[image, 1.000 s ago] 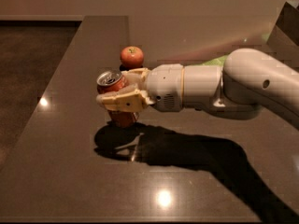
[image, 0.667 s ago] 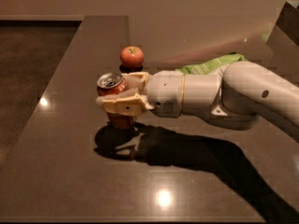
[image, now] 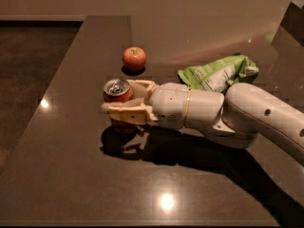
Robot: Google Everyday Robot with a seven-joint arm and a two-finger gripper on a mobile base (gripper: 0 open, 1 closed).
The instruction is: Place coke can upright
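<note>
the gripper (image: 122, 101), its arm stretching off to 3 o'clock, clasped the coke can (image: 117, 88) with a finger pressed to each side. the can was held upright just above the dark table (image: 71, 175), an apple (image: 134, 58) at its 1 o'clock and a green bag (image: 213, 75) at 2 o'clock.

Arm (image: 266, 118) dropped, baring the green bag (image: 218, 72); pincer (image: 118, 99) with coke can (image: 117, 89) sank toward table (image: 71, 175).

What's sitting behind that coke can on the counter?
A red apple, farther back and apart from it. The gripper clasps the coke can from the right, hiding part of the can's side and the counter right behind it.
</note>
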